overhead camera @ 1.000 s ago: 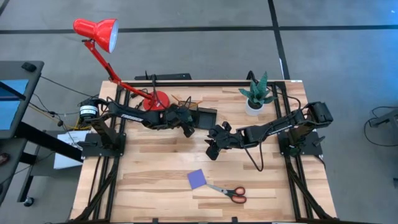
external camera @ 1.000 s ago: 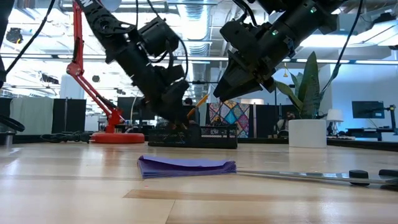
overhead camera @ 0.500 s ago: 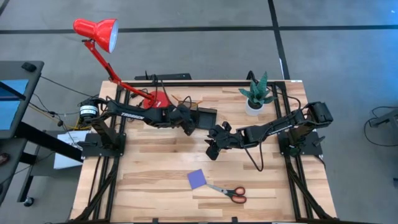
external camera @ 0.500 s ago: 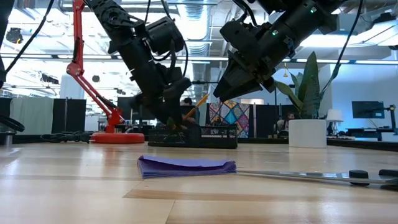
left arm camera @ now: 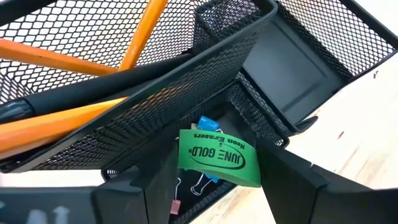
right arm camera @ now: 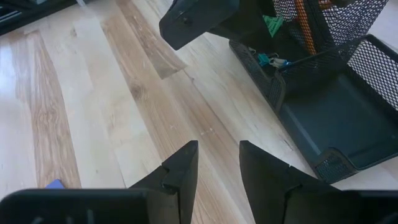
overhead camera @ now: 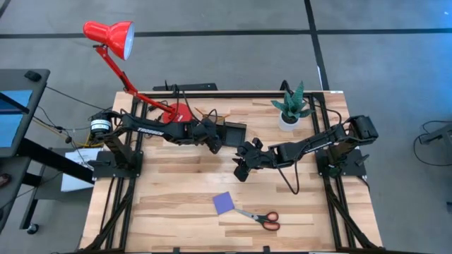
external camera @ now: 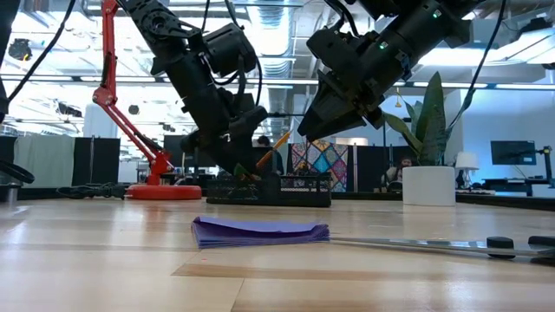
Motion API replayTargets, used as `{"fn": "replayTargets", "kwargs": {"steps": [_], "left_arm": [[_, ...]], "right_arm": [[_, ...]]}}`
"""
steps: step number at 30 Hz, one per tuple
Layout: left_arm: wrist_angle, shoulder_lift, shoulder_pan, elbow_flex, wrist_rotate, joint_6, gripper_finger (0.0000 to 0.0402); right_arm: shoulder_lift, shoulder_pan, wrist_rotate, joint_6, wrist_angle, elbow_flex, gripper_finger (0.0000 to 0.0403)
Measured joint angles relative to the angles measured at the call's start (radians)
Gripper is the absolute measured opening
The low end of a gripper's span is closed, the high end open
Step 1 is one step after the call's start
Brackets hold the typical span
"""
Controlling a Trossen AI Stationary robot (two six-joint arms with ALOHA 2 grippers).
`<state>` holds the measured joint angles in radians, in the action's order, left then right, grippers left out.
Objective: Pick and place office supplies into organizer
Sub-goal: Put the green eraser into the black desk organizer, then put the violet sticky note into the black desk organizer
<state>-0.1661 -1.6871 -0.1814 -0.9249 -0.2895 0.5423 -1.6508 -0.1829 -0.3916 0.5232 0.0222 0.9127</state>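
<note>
The organizer (overhead camera: 233, 132), a black mesh tray, stands at the table's far middle. Orange pencils (left arm camera: 59, 127) and a black pen (left arm camera: 93, 87) lie in its taller section. My left gripper (left arm camera: 211, 173) hangs over the organizer's left end (external camera: 251, 186), shut on the green eraser (left arm camera: 219, 157). The eraser is above a small compartment with blue clips (left arm camera: 205, 124). My right gripper (right arm camera: 217, 158) hovers open over bare wood in front of the organizer (right arm camera: 323, 124), with nothing in it. The purple notepad (overhead camera: 224, 203) and the red-handled scissors (overhead camera: 263, 218) lie flat near the front edge. My left gripper pinches the green eraser between its two fingers, one on each short end (left arm camera: 185, 152). The fingers (left arm camera: 292, 180) slant down from the table's left. The eraser is lifted clear, its printed face showing, above the organizer's small compartment.
A red desk lamp stands with its base (overhead camera: 176, 113) just left of the organizer, its arm reaching far left. A potted plant (overhead camera: 291, 109) stands at the far right. Bare wood lies between the organizer and the notepad (external camera: 260, 231).
My left gripper has stayed over the organizer's left end but has tipped more steeply down and rolled about its own axis, with the eraser still between its fingers.
</note>
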Motion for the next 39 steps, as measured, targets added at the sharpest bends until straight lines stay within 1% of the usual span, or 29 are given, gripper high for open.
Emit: {"fn": "replayTargets", "kwargs": {"steps": [7,11,16,28,31,35,39], "left_arm": [[-0.011,0.0,-0.003,0.0,-0.002,-0.001,0.0198],[-0.027,0.0,-0.003,0.0,-0.059,-0.04,0.0199],[-0.056,0.0,-0.011,0.0,-0.004,0.055,0.0211],[-0.053,0.0,-0.001,0.0,-0.006,0.231,0.0266],[-0.053,0.0,0.0,0.0,-0.033,0.265,0.0276],[-0.052,0.0,-0.001,0.0,-0.048,0.284,0.0282],[-0.035,0.0,0.0,0.0,-0.022,0.263,0.0282]], "right_arm": [[0.0,0.0,0.0,0.0,0.0,0.0,0.0113],[0.0,0.0,0.0,0.0,0.0,0.0,0.0113],[0.0,0.0,0.0,0.0,0.0,0.0,0.0113],[0.0,0.0,0.001,-0.008,0.004,0.0,0.0113],[0.0,-0.001,0.001,-0.009,0.018,0.0,0.0113],[0.0,-0.001,0.001,-0.008,0.053,0.0,0.0113],[0.0,-0.001,0.002,-0.009,0.08,0.0,0.0113]]}}
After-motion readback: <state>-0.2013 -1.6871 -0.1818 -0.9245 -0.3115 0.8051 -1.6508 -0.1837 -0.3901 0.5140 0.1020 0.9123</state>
